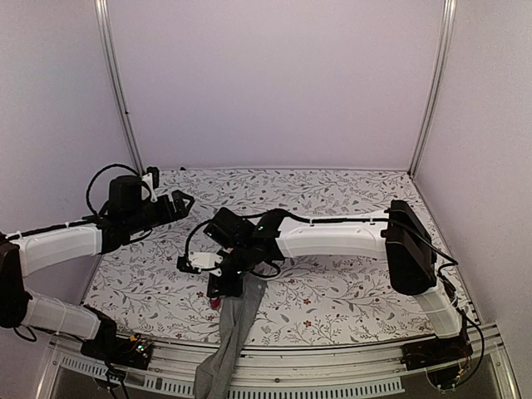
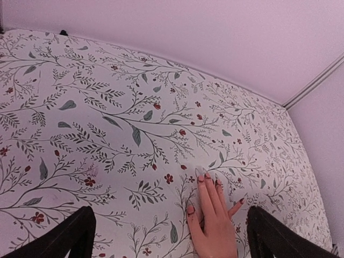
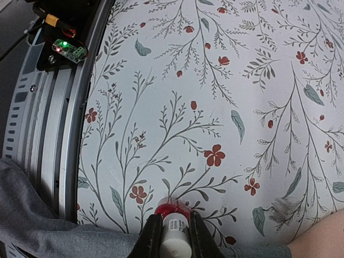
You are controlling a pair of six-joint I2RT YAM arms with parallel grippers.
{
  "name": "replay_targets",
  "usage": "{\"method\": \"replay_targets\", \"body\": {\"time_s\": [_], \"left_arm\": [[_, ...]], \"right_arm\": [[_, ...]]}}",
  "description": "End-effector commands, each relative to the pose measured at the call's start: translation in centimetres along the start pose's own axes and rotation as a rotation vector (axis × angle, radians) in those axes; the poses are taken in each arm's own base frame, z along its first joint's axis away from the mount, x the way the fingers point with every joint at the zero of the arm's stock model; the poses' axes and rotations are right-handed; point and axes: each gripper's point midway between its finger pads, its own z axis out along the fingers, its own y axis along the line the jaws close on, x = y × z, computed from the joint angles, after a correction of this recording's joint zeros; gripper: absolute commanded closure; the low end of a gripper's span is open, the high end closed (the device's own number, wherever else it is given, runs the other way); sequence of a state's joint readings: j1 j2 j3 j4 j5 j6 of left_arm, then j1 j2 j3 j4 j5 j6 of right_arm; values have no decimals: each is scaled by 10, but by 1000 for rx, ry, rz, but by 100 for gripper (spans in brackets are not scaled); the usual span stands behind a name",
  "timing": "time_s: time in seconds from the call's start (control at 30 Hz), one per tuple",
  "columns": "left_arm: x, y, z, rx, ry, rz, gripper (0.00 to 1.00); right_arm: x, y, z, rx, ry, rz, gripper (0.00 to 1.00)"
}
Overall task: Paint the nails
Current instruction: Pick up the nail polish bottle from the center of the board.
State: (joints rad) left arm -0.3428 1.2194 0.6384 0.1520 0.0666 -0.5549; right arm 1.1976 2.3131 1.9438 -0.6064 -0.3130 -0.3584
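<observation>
Across a floral worktop (image 1: 349, 299), the right jaws clamp the red polish bottle (image 3: 173, 214) beside the mannequin hand (image 2: 215, 231), whose nails (image 2: 207, 176) point away from the wide-open left jaws.

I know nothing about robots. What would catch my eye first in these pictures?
The flowered table cover fills the scene. Near its middle lies a peach mannequin hand with spread fingers, and its grey sleeve trails over the edge. The right gripper is clamped on a small red bottle beside the sleeve, while the left gripper stands open farther back on the left.
</observation>
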Motion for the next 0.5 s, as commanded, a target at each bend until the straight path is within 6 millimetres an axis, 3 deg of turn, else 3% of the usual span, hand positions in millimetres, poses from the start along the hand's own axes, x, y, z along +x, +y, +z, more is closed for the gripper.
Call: {"method": "replay_targets", "body": {"time_s": [0.0, 0.2, 0.37, 0.47], "left_arm": [[-5, 4, 1, -12, -26, -7, 0], [-20, 5, -12, -21, -112, 3, 0], [-30, 19, -16, -117, -166, 4, 0], [-38, 15, -16, -127, -176, 24, 0]], "right_arm": [[-5, 4, 1, -44, -21, 5, 94], [-15, -21, -31, -36, -101, 77, 100], [-43, -31, -90, -27, -250, 101, 100], [-53, -38, -125, 8, -308, 111, 100]]}}
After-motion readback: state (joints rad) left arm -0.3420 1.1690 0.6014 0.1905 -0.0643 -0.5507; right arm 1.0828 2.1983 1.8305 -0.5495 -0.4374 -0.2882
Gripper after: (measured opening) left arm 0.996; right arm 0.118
